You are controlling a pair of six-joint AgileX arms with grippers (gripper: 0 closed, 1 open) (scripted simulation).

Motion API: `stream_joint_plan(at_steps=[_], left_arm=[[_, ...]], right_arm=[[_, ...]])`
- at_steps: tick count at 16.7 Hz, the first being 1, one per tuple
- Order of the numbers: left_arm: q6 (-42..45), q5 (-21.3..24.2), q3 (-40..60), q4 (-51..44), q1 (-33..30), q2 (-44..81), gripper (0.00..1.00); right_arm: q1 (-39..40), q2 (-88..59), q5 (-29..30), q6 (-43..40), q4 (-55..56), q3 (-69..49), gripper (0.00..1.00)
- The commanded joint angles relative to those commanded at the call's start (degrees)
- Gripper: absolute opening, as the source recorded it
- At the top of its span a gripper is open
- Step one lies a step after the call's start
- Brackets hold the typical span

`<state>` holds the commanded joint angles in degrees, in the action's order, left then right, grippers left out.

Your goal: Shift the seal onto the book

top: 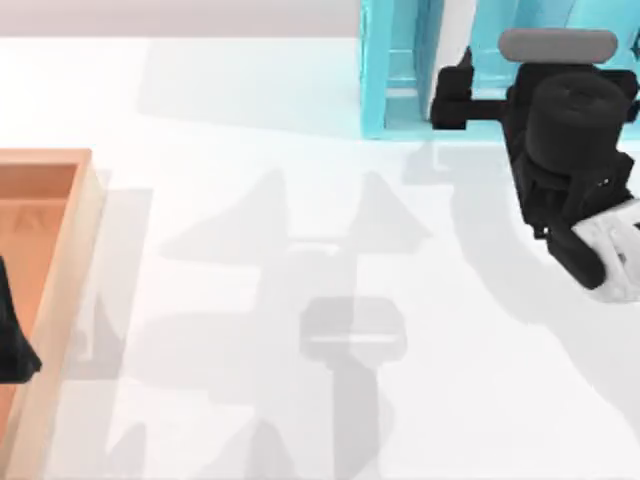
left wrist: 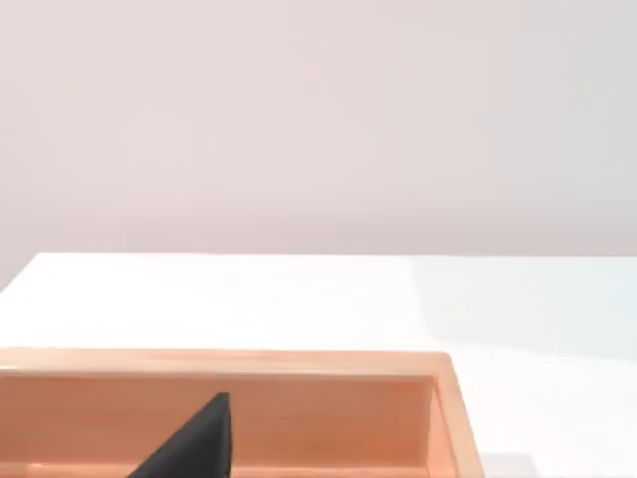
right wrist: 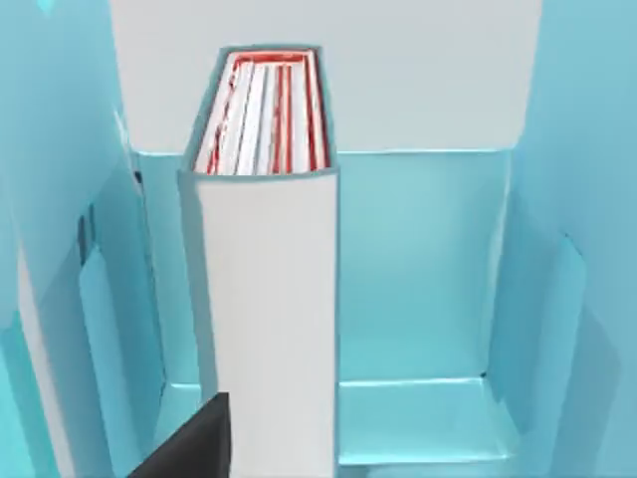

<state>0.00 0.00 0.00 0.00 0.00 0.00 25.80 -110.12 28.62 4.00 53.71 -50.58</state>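
Right pincer [top: 452,98], at the upper right of the top view, points into the light-blue shelf unit with compartments [top: 385,70]; whether it is apart or together I cannot tell. The right wrist view shows the rectangular hardcover book [right wrist: 269,299], pale-faced with a teal edge and red-and-white page edges, standing upright in one shelf compartment, close before that pincer. The white worktop [top: 300,200] spreads below the shelf. At the left edge, the left pincer [top: 15,340] hangs over a light wooden tray [top: 60,250]; its state cannot be told either.
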Motion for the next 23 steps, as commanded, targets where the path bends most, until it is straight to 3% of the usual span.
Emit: stream_joint_plan(at_steps=[5,11,15,23], left_arm=[[0.0,0.0,0.0,0.0,0.0,0.0,1.0],[0.0,0.0,0.0,0.0,0.0,0.0,1.0],[0.0,0.0,0.0,0.0,0.0,0.0,1.0],[0.0,0.0,0.0,0.0,0.0,0.0,1.0]], right_arm=[[3.62,-15.8,4.05,0.57,7.57,-7.14,1.0],[4.13,-17.9,4.62,0.65,8.64,-8.14,1.0],[3.41,-19.01,3.98,0.58,7.71,-10.1,1.0],[-1.15,-29.64,-0.47,-0.21,-0.92,-30.0,1.0]])
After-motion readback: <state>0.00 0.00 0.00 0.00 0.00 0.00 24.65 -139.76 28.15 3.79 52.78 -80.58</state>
